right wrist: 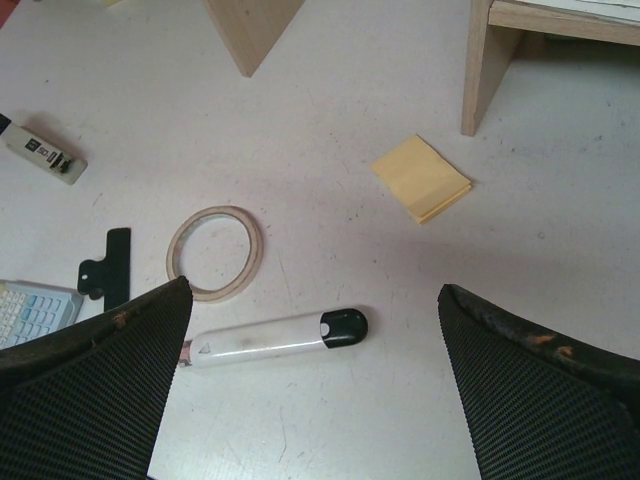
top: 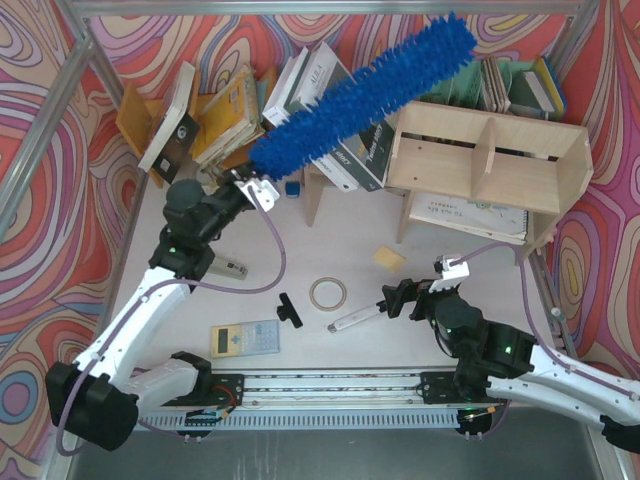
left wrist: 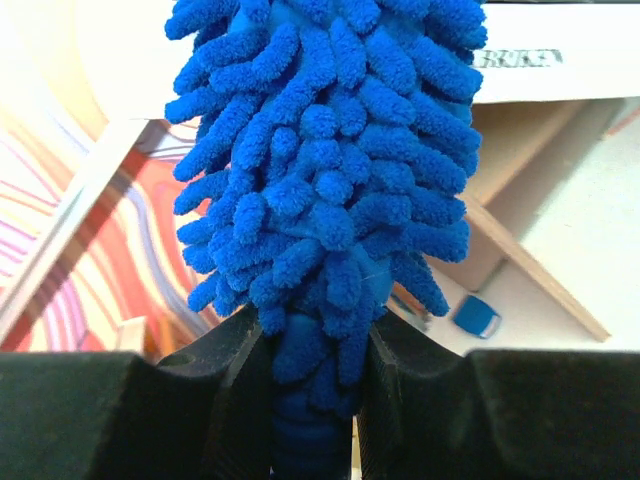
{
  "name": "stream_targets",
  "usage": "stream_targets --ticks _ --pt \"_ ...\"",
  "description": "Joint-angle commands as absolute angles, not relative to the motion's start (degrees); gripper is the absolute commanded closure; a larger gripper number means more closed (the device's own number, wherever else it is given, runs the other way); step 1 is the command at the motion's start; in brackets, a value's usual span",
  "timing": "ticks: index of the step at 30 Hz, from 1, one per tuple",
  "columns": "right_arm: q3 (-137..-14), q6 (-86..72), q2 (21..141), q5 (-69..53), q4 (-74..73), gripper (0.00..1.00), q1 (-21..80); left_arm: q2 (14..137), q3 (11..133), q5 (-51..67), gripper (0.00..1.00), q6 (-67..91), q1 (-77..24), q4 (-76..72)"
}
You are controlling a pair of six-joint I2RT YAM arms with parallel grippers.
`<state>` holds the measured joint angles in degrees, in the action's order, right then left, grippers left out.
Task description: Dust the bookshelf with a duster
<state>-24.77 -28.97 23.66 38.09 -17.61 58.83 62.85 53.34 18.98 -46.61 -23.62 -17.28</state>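
Duster [top: 365,95] is held in the air on a diagonal, fluffy head running up and right from the left gripper [top: 250,190]. The tip is beyond the back edge of the bookshelf [top: 480,125]. The bookshelf sits far right on the table, with books leaning just left of it.

Left wrist view: the left gripper [left wrist: 310,350] pinches the duster [left wrist: 325,180] at the base of the fluff, jaws tight on both sides. Can't tell if the fluff touches wood yet; it looks to be above it.

Right gripper [top: 395,298] is spread wide, holding nothing, low over the table near the marker pen [top: 350,320] and tape ring [top: 328,293].

Step in hand, judged: bring the head onto the top board and sweep.
- Lower and flatten the duster so its long side lies on the top, not just the tip.
- Sweep left to right along the board, light pressure.
- Stay off the leaning books; a hard swipe could tip them.
- Grip is short, so watch for twisting.
- Keep the right arm parked and out of the sweep.
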Motion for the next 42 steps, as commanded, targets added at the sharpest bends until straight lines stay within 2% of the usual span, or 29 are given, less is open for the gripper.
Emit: stream_targets --ticks 1,8,22,30,42 --pt "-25.24 -29.45 22.53 39.44 -17.89 0.02 58.8 60.27 55.73 18.83 1.0 -45.54 -21.76 -18.43" --pt "-25.29 -29.44 22.67 39.39 -17.84 0.02 58.8 61.09 52.55 22.08 1.0 -41.91 -22.09 -21.08" --pt "-25.41 -29.48 23.38 39.38 -17.79 0.02 58.8 71.14 45.47 16.57 1.0 -42.5 -35.92 -30.07" --pt "-25.4 -29.46 23.16 39.38 -17.84 0.02 58.8 68.36 50.58 14.35 1.0 -48.44 -35.23 -22.83" --pt "-25.22 -29.45 22.32 39.31 -17.84 0.02 58.8 60.59 54.87 16.66 1.0 -47.55 -26.47 -19.63"
